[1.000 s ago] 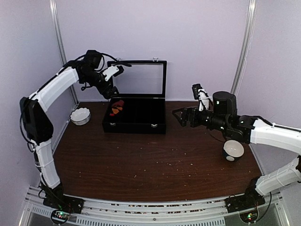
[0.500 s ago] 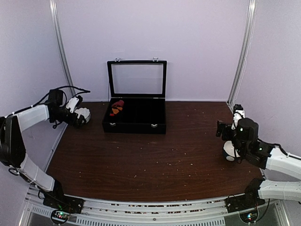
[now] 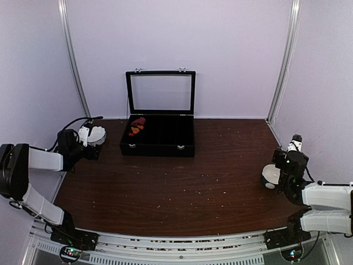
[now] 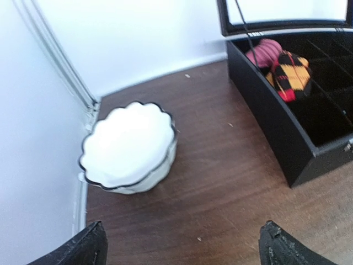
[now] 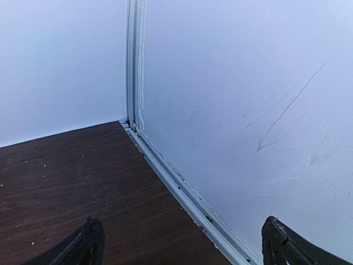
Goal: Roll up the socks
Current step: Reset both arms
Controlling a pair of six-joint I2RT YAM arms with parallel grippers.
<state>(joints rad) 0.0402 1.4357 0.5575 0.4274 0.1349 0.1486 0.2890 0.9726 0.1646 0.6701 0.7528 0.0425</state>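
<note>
The socks lie bundled in the far-left compartment of the open black case: the black one with red and orange diamonds lies over the magenta-pink striped one. In the top view they show as a small red and orange bundle. My left gripper is open and empty, low at the table's left edge, beside the white scalloped bowl. My right gripper is open and empty at the right edge, facing the corner of the right wall.
The case lid stands upright at the back. A white bowl with dark spots sits by the right arm. A metal rail runs along the foot of the right wall. Crumbs dot the brown table.
The left arm has dropped from above the case down to the table's left edge by the scalloped bowl. The right arm has pulled back from mid-table to the right edge.
</note>
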